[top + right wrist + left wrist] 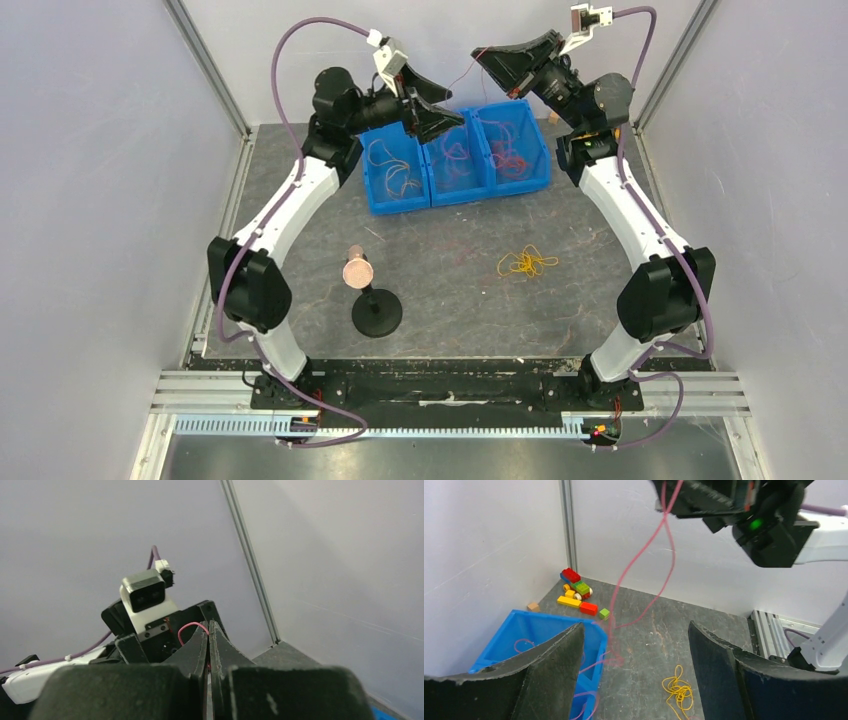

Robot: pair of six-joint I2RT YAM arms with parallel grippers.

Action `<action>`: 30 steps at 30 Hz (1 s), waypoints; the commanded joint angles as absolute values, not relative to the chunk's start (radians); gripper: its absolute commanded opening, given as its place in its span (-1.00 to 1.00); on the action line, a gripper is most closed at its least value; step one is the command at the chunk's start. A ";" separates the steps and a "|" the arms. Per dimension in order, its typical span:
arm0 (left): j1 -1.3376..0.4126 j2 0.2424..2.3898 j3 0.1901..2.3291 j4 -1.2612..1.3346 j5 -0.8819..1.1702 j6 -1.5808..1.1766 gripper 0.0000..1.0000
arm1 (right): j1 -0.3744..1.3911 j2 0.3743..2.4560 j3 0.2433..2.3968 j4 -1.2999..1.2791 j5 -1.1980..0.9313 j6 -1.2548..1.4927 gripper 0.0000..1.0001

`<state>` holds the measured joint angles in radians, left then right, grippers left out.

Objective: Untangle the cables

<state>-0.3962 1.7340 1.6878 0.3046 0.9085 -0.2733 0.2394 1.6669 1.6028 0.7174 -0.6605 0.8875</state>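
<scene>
Both claws are raised at the far edge of the desk (450, 300), above the blue bins (452, 192).
The right claw (208, 635) is clenched on a pink cable (644, 550) that hangs slack down toward the bins. The left claw (455, 107) is released, spread wide just beside it, its arm bent inward. More tangled cables (457, 155) lie inside the bins. A yellow cable (527, 263) lies alone mid-desk with open surface around it, well apart from the black stand (377, 312).

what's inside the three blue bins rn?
The blue bins hold loose strands: orange cables leftmost, pink cables middle, red cables rightmost. The left gripper covers the back of the left and middle bins.
</scene>
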 commanded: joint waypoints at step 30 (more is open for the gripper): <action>-0.421 1.817 1.784 0.508 0.796 -0.367 -0.95 | 0.021 1.621 1.391 0.635 -0.646 0.756 -1.00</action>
<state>-0.4526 1.8374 1.7195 0.4660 0.8093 -0.3202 0.0841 1.6672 1.4891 0.6479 -0.6834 0.8455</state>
